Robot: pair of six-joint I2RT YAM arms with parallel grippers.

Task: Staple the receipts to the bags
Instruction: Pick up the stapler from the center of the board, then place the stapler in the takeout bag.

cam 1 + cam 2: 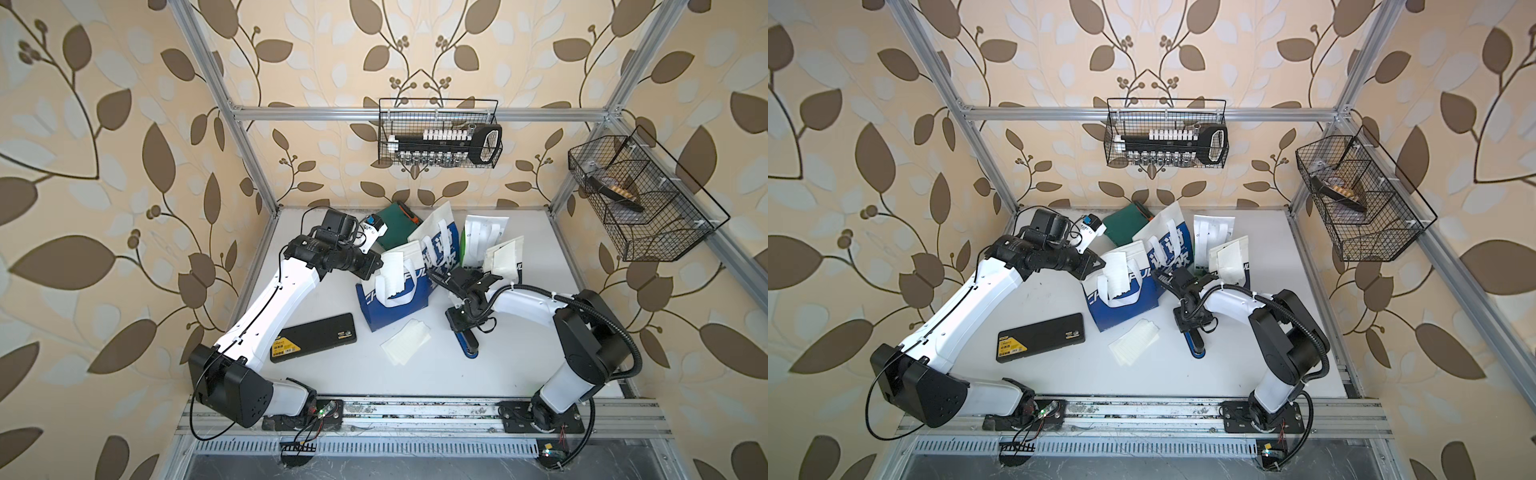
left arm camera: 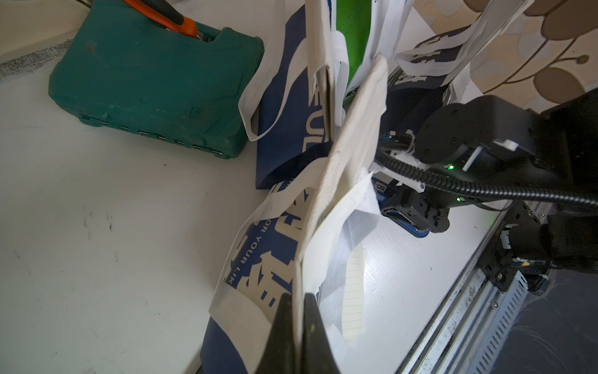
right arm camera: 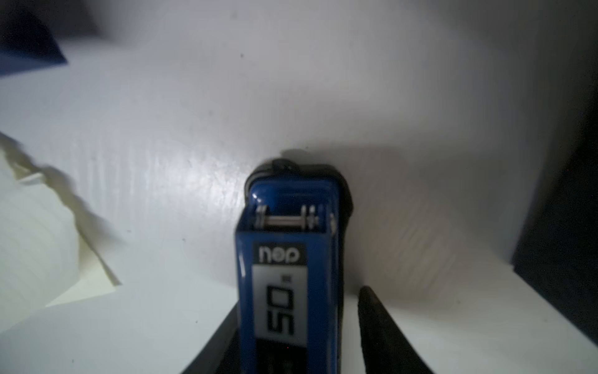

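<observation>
Left gripper (image 2: 297,296) pinches a receipt (image 1: 392,270) against the navy bag (image 1: 392,305), at the top edge. Right gripper (image 3: 297,301) straddles the stapler (image 3: 288,226), jaws apart, seemingly not yet gripping. Next: clamp, lift, carry it to that pinched edge.

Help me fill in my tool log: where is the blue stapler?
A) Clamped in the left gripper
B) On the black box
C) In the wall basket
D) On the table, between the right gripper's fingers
D: the blue stapler rests on the white table, and the right gripper straddles it with its fingers on either side.
</observation>
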